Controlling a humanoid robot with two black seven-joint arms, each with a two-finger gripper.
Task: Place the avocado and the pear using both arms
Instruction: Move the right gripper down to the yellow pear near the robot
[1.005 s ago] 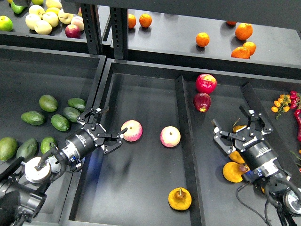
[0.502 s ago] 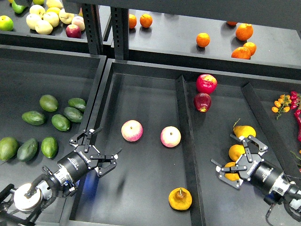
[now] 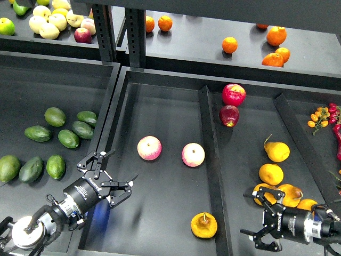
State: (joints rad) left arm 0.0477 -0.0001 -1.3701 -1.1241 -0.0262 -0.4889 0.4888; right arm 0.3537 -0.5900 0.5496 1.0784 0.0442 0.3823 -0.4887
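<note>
The pear (image 3: 204,224), squat and orange-yellow with a brown stem and a dark top, lies at the front of the middle bin. The avocado (image 3: 55,166), small and bright green, lies in the left bin among several darker avocados. My left gripper (image 3: 120,167) is open and empty over the wall between the left and middle bins, to the right of the avocado. My right gripper (image 3: 249,213) is open and empty in the right bin, to the right of the pear across the divider.
Two pink-yellow apples (image 3: 149,148) (image 3: 193,154) lie mid-bin. Two red apples (image 3: 233,94) lie at the back of the right bin. Paler yellow pears (image 3: 277,151) lie by my right gripper. Oranges (image 3: 276,36) and apples are on the back shelf. Cherry tomatoes (image 3: 319,116) are far right.
Both arms have drawn back toward the bottom edge. The left gripper moved away from the pink apple. The right gripper moved down and off the yellow pears. Both stayed open and empty.
</note>
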